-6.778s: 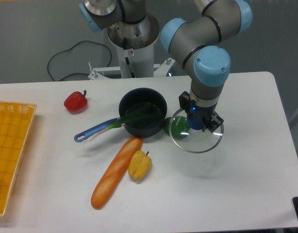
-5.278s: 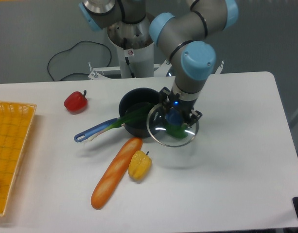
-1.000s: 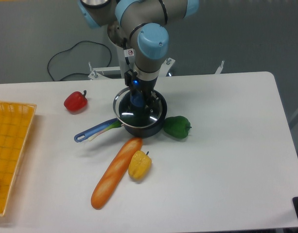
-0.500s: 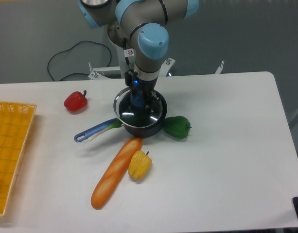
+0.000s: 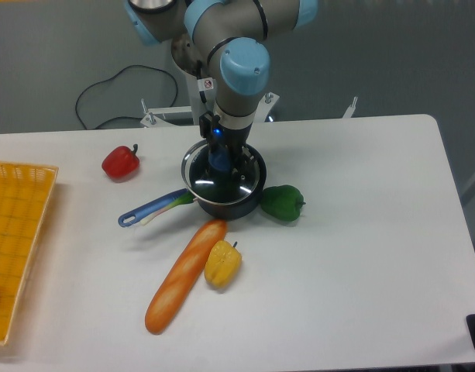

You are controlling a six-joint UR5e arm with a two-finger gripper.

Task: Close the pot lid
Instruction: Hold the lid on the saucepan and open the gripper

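Observation:
The black pot (image 5: 225,203) stands on the white table left of centre, its long blue handle (image 5: 150,209) pointing left and forward. The glass pot lid (image 5: 239,180) with its metal rim lies over the pot's mouth, about level with it. My gripper (image 5: 221,160) points straight down over the pot's middle, its jaws around the lid's blue knob (image 5: 220,163). The lid's far edge is hidden behind the gripper. A green leek stalk shows beside the handle.
A green pepper (image 5: 283,202) sits just right of the pot. A bread loaf (image 5: 185,275) and a yellow pepper (image 5: 222,263) lie in front of it. A red pepper (image 5: 121,162) is at the left. A yellow basket (image 5: 14,232) stands at the left edge.
Over the earlier frames the gripper carried the lid from the right of the green pepper leftward onto the pot. In the last second nothing has visibly moved.

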